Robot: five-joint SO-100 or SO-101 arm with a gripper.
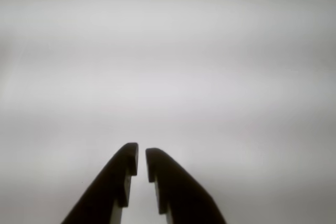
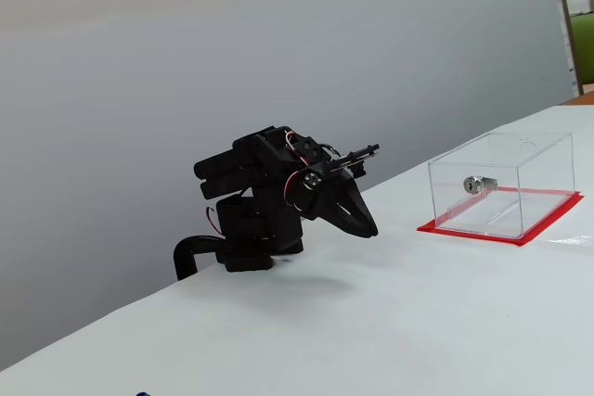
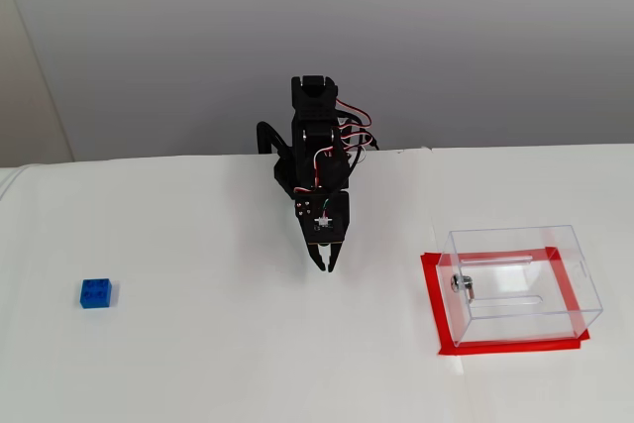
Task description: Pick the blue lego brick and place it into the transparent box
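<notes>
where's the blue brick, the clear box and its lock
blue brick [image 3: 95, 293]: fixed view from the front, on its studded top face
clear box [image 3: 515, 240]: same view, on its far wall
lock [image 2: 479, 185]: fixed view from the side, on the silver cylinder

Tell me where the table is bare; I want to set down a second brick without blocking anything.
Bare table lies between the blue lego brick and the pincer, and along the front edge. A narrower bare strip separates the pincer from the transparent box. Crowded only around the arm base and the box.
</notes>
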